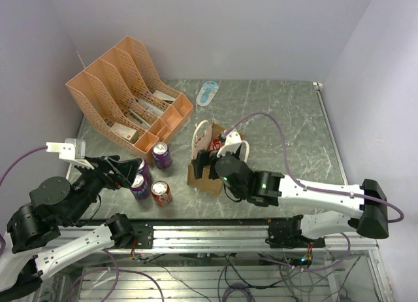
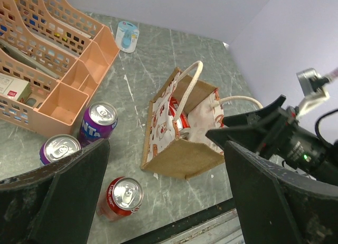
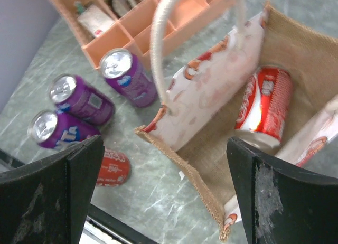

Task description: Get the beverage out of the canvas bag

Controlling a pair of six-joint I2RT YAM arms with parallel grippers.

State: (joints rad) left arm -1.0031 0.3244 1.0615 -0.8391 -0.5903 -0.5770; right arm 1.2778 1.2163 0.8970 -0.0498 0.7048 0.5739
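The tan canvas bag [image 1: 201, 178] with cream handles stands open mid-table; it also shows in the left wrist view [image 2: 182, 158] and the right wrist view [image 3: 211, 91]. A red cola can [image 3: 264, 104] lies inside it, seen too from the left wrist [image 2: 177, 116] and from above [image 1: 215, 144]. My right gripper [image 3: 163, 149] is open and empty, just above the bag's near edge [image 1: 206, 163]. My left gripper [image 2: 166, 151] is open and empty, left of the bag [image 1: 134, 170], above the loose cans.
Three purple cans [image 1: 161, 155] [image 1: 138, 186] [image 1: 144, 170] and a red can [image 1: 160, 193] stand left of the bag. An orange file rack [image 1: 124, 96] is at the back left. A blue-white packet [image 1: 208, 93] lies at the back.
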